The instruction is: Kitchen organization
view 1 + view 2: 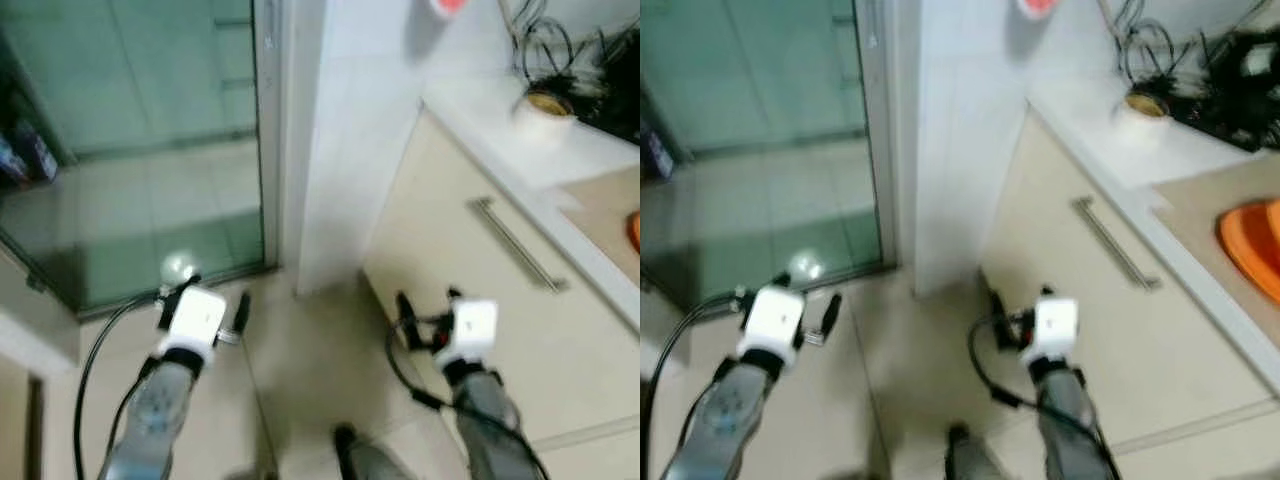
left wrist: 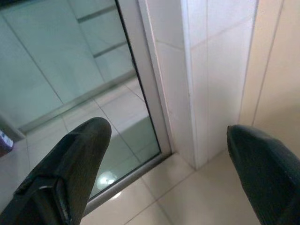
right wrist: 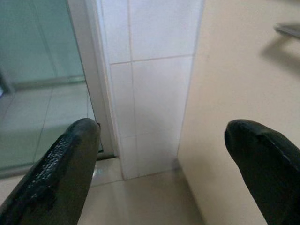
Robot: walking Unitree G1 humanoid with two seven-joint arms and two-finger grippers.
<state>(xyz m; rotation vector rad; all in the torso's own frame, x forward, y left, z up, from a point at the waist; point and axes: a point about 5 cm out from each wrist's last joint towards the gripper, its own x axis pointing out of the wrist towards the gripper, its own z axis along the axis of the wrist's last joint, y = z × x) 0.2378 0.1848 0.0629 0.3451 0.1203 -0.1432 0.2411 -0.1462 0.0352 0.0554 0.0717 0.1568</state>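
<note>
Pale glossy floor tiles (image 1: 300, 350) run from the near edge up to a glass sliding door (image 1: 140, 130) on the far left, its green-tinted pane set in a silver frame (image 1: 268, 140), with more tiled floor visible beyond the glass. A bright spot of light reflects low on the pane. Just right of the frame stands a white tiled wall column (image 1: 350, 130), meeting the floor at a corner.

Low on the left, the left gripper (image 2: 168, 159) hangs above the floor near the door's bottom track, its two black fingers (image 2: 70, 164) spread wide apart with nothing between them. A black cable (image 1: 95, 350) loops from that wrist.

Right of centre, the right gripper (image 3: 159, 164) hovers near the foot of the column, beside the cabinet, its fingers likewise spread and empty.

On the right, a cream cabinet front (image 1: 480, 290) carries a long metal bar handle (image 1: 515, 245). Above it runs a white countertop (image 1: 520, 140). At the far end of the counter sits a small white bowl-like container (image 1: 545, 105) beside a tangle of dark wires (image 1: 590, 60). Nearer on the counter lies an orange dish (image 1: 1250, 250) on a beige surface (image 1: 1200, 215). A blurred red and white object (image 1: 1037, 8) hangs high on the wall.
</note>
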